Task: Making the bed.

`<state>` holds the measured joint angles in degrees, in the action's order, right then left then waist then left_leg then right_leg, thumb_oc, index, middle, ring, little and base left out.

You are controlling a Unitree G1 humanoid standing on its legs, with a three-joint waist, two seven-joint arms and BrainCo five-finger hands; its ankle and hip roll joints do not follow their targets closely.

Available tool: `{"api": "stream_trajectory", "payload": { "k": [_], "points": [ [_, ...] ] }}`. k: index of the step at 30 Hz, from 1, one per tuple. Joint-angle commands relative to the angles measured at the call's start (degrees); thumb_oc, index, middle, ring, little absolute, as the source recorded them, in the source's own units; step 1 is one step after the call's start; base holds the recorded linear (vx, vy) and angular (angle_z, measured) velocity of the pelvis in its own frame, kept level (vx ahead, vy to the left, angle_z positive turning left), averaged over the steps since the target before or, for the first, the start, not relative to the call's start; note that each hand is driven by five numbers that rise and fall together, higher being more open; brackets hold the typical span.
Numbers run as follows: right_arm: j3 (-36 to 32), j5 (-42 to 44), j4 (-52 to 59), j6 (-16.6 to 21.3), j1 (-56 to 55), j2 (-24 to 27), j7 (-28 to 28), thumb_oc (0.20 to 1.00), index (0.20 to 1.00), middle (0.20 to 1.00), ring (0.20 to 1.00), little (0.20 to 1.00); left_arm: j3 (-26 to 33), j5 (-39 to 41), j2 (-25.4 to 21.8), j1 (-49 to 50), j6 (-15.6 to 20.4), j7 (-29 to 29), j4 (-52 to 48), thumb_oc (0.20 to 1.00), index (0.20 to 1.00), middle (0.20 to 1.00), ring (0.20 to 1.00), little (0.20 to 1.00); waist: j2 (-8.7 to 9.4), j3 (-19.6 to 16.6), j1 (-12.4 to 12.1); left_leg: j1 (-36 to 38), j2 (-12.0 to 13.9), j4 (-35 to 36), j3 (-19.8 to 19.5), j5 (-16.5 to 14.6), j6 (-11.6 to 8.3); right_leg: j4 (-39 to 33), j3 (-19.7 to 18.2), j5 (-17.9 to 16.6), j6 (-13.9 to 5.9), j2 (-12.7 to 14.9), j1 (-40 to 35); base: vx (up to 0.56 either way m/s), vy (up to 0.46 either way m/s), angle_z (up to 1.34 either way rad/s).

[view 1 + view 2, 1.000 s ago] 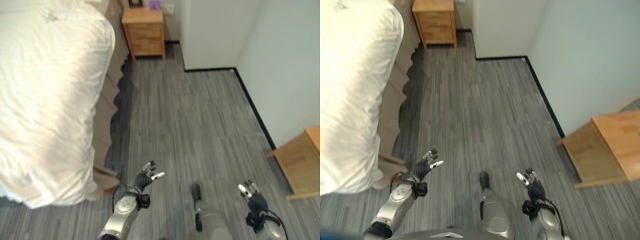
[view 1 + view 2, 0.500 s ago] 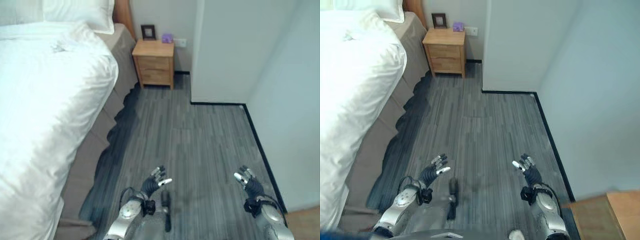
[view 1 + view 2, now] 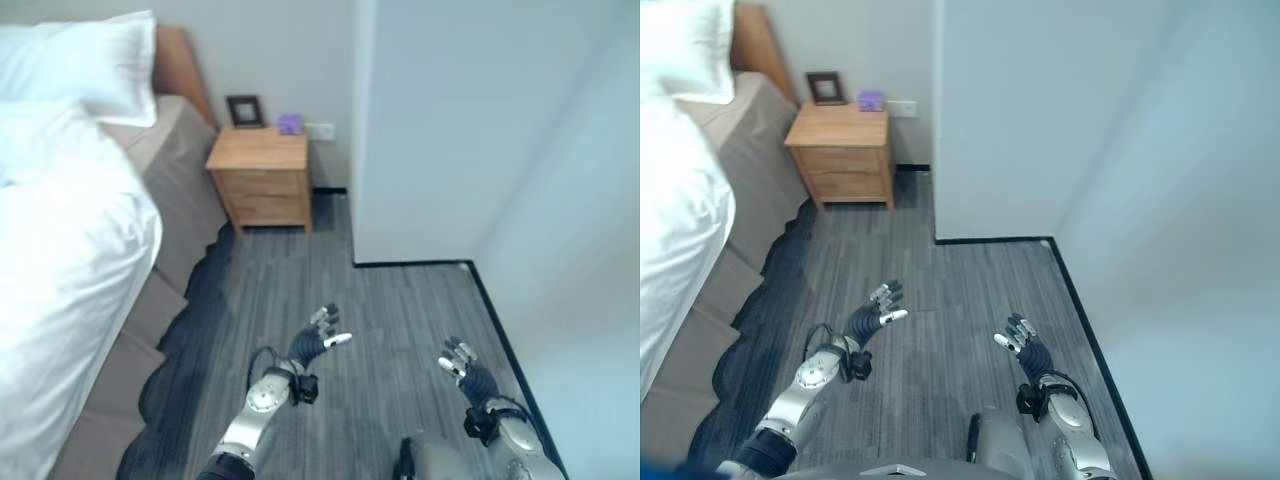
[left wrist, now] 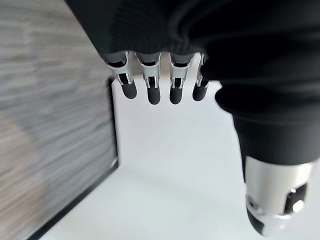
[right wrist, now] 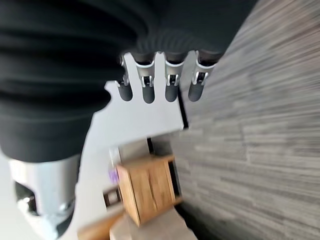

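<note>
White duvet [image 3: 60,270], taupe bed skirt [image 3: 175,190], light-wood nightstand [image 3: 262,178], grey-striped floor [image 3: 390,310].

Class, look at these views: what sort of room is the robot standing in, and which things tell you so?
Most likely a bedroom: a bed with a white duvet and pillow, plus a wooden nightstand holding a picture frame.

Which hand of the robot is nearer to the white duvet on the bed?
Left. The left hand hangs over the grey floor nearer to the white duvet; the right hand is farther, toward the wall.
</note>
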<state>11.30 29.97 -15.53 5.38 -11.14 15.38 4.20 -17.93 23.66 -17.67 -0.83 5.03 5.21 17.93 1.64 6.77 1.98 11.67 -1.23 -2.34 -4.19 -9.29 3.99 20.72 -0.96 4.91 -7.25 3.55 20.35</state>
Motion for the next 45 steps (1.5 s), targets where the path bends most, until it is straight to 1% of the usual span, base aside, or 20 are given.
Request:
{"api": "stream_trajectory", "payload": {
  "k": [1,2,3,4,6,7,9,10,12,13,14,16,19,23,26,27,35,40,43,45],
  "points": [
    [-6.8,3.4,9.2,5.7,1.0,1.7,1.9,1.000,1.000,1.000,1.000,1.000,1.1,1.9,-3.2,2.9,4.3,1.5,-5.5,1.000,1.000,1.000,1.000,1.000,3.42,0.4,1.3,-3.7,-0.4,-1.7,-5.8,6.1,-3.53,-17.6,-17.9,-13.9,-5.37,1.3,-9.5,0.48,-0.284,2.10],
    [-7.4,3.0,10.9,5.7,0.3,3.0,2.7,1.000,1.000,1.000,1.000,1.000,1.9,2.7,-3.5,3.5,4.7,1.4,-5.8,1.000,1.000,1.000,1.000,1.000,3.52,0.4,1.0,-3.7,-0.2,-1.5,-10.7,5.8,-3.89,-17.3,-24.1,-14.0,-6.41,0.3,-9.5,0.48,-0.493,2.61],
    [-8.2,1.4,15.2,6.1,-1.3,5.9,4.3,1.000,1.000,1.000,1.000,1.000,2.7,4.3,-4.2,4.8,4.7,2.7,-7.2,1.000,1.000,1.000,1.000,1.000,4.48,0.5,-0.1,-4.9,0.1,-2.5,-18.0,5.6,-5.20,-14.7,-26.1,-13.1,-6.37,0.9,-11.0,0.33,-0.408,2.88],
    [-8.2,1.4,15.2,6.0,-1.3,5.8,4.3,1.000,1.000,1.000,1.000,1.000,2.7,4.3,-4.2,4.8,4.7,2.7,-7.3,1.000,1.000,1.000,1.000,1.000,4.62,0.4,0.2,-5.1,0.0,-2.5,-18.3,5.8,-5.30,-14.7,-25.9,-13.2,-6.40,1.1,-10.9,0.24,-0.432,3.18],
    [-8.6,0.5,17.5,6.5,-1.2,9.4,6.7,1.000,1.000,1.000,1.000,1.000,5.5,5.9,-4.0,7.9,4.9,3.9,-7.6,1.000,1.000,1.000,1.000,1.000,5.23,0.9,-1.3,-7.6,3.1,-5.2,-23.5,7.3,-7.21,-15.4,-19.0,-8.4,-4.36,2.1,-13.7,0.14,-0.470,2.76],
    [-8.5,0.6,17.5,6.5,-1.1,9.4,6.7,1.000,1.000,1.000,1.000,1.000,5.6,5.9,-4.0,7.9,4.9,3.9,-7.7,1.000,1.000,1.000,1.000,1.000,5.30,0.8,-1.0,-8.0,3.0,-5.1,-23.9,7.5,-7.33,-15.6,-18.7,-8.6,-4.38,2.2,-13.6,0.09,-0.462,2.21],
    [-7.7,2.5,18.1,6.4,-0.3,10.1,6.6,1.000,1.000,1.000,1.000,1.000,7.1,7.7,-2.6,7.1,4.4,2.1,-6.5,1.000,1.000,1.000,1.000,1.000,5.62,2.4,-0.6,-14.1,5.2,-12.4,-16.2,10.1,-5.90,-16.0,-14.9,-7.9,-3.00,2.8,-15.4,-0.02,-0.316,2.29],
    [-6.8,3.9,17.9,6.0,-0.2,10.2,6.9,1.000,1.000,1.000,1.000,1.000,8.0,9.0,-1.7,6.3,4.3,1.2,-5.3,1.000,1.000,1.000,1.000,1.000,5.68,3.2,0.1,-16.2,7.0,-13.5,-8.0,10.8,-4.78,-16.6,-11.8,-7.9,-2.07,3.2,-16.4,-0.08,-0.349,2.17],
    [-5.7,2.9,16.3,5.3,-0.5,9.3,5.7,1.000,1.000,1.000,1.000,1.000,8.5,10.2,-0.5,5.4,4.0,0.2,-3.7,1.000,1.000,1.000,1.000,1.000,5.32,3.4,1.3,-16.4,9.8,-11.8,6.2,10.6,-5.57,-17.7,-4.2,-7.2,-0.82,4.0,-17.7,-0.10,-0.302,2.02],
    [-5.1,2.4,15.7,4.9,-0.7,8.7,5.3,1.000,1.000,1.000,1.000,1.000,8.5,10.2,-0.3,4.9,4.3,0.1,-3.0,1.000,1.000,1.000,1.000,1.000,5.22,3.0,1.7,-16.3,9.5,-10.7,11.0,10.1,-5.76,-18.8,-1.4,-7.4,-0.51,4.3,-18.2,-0.14,-0.255,1.99],
    [-4.2,2.2,15.7,4.4,-2.1,7.6,5.9,1.000,1.000,1.000,1.000,1.000,8.1,9.6,0.2,5.1,4.5,0.3,-2.6,1.000,1.000,1.000,1.000,1.000,4.77,2.2,1.8,-16.5,7.2,-8.3,15.8,9.0,-5.83,-20.5,1.7,-7.8,-0.41,4.3,-18.7,-0.11,-0.166,1.45],
    [-3.9,1.8,15.5,4.3,-3.1,7.2,6.2,1.000,1.000,1.000,1.000,1.000,7.8,9.0,0.2,5.7,4.7,0.2,-2.1,1.000,1.000,1.000,1.000,1.000,4.06,1.7,1.9,-15.9,6.1,-4.4,16.7,9.1,-5.80,-20.7,3.0,-7.6,-0.35,3.9,-18.8,-0.03,-0.049,1.35],
    [-2.0,-1.8,11.9,3.2,-3.9,5.2,5.7,1.000,1.000,1.000,1.000,1.000,6.1,8.3,1.1,6.7,4.5,0.6,-2.0,1.000,1.000,1.000,1.000,1.000,2.37,-0.5,2.4,-11.9,3.4,6.4,12.4,11.7,-5.56,-21.4,5.5,-7.5,-0.73,3.0,-19.5,0.04,0.020,0.50],
    [-0.9,0.7,11.5,2.8,-3.3,3.6,5.8,1.000,1.000,1.000,1.000,1.000,6.2,8.1,0.8,7.1,4.6,0.2,-2.3,1.000,1.000,1.000,1.000,1.000,1.99,-1.0,2.5,-11.2,3.1,7.3,11.7,11.9,-5.62,-22.2,4.8,-7.9,-0.79,2.9,-19.8,0.03,0.045,0.21],
    [0.5,-5.5,10.6,1.7,-3.0,4.8,5.6,1.000,1.000,1.000,1.000,1.000,7.5,7.1,0.0,8.3,4.4,-0.2,-2.5,1.000,1.000,1.000,1.000,1.000,1.93,-0.7,1.6,-9.9,3.0,7.3,11.5,11.6,-5.45,-22.2,4.4,-7.7,-0.70,2.9,-20.4,0.00,0.037,-0.13],
    [-8.7,12.0,2.7,3.4,-0.3,1.4,-3.2,1.000,1.000,1.000,1.000,1.000,6.5,6.1,1.3,4.2,4.7,-5.4,-3.0,1.000,1.000,1.000,1.000,1.000,-0.46,0.9,4.1,-8.1,5.7,7.3,7.2,11.8,-8.07,-24.1,-1.5,-8.7,0.53,1.3,-20.4,0.01,0.092,-0.09],
    [-5.6,6.5,3.2,2.8,1.4,1.6,-1.8,1.000,1.000,1.000,1.000,1.000,9.7,5.1,-0.9,4.5,5.2,-7.1,-0.5,1.000,1.000,1.000,1.000,1.000,0.33,2.1,3.2,-7.5,3.7,6.7,11.2,9.3,-5.58,-21.3,-4.7,-10.4,-2.31,3.1,-17.3,0.03,0.142,-0.29],
    [-6.2,5.7,3.0,2.8,1.4,1.8,-1.6,1.000,1.000,1.000,1.000,1.000,8.8,3.7,-1.9,4.1,4.7,-6.2,-0.3,1.000,1.000,1.000,1.000,1.000,0.03,3.8,4.5,-6.1,4.4,6.5,12.2,8.2,-4.95,-7.7,-8.3,-11.3,-4.20,1.3,-11.2,0.05,0.031,-0.40],
    [-6.5,6.1,2.8,3.0,1.0,1.5,-1.3,1.000,1.000,1.000,1.000,1.000,8.2,3.1,-2.1,3.2,5.0,-5.7,-0.4,1.000,1.000,1.000,1.000,1.000,-0.07,3.8,5.4,-4.9,4.8,6.9,12.3,7.5,-5.59,-10.7,-7.8,-12.2,-3.80,3.1,-10.6,0.14,-0.097,0.10],
    [-6.5,5.6,1.7,3.0,0.8,1.4,-1.0,1.000,1.000,1.000,1.000,1.000,7.5,4.0,-2.6,2.3,5.0,-5.1,-1.7,1.000,1.000,1.000,1.000,1.000,0.13,3.5,6.0,-3.1,6.5,7.2,12.7,6.4,-7.13,-16.6,-6.2,-15.2,-3.56,6.4,-8.0,0.29,-0.264,-0.10]
  ]
}}
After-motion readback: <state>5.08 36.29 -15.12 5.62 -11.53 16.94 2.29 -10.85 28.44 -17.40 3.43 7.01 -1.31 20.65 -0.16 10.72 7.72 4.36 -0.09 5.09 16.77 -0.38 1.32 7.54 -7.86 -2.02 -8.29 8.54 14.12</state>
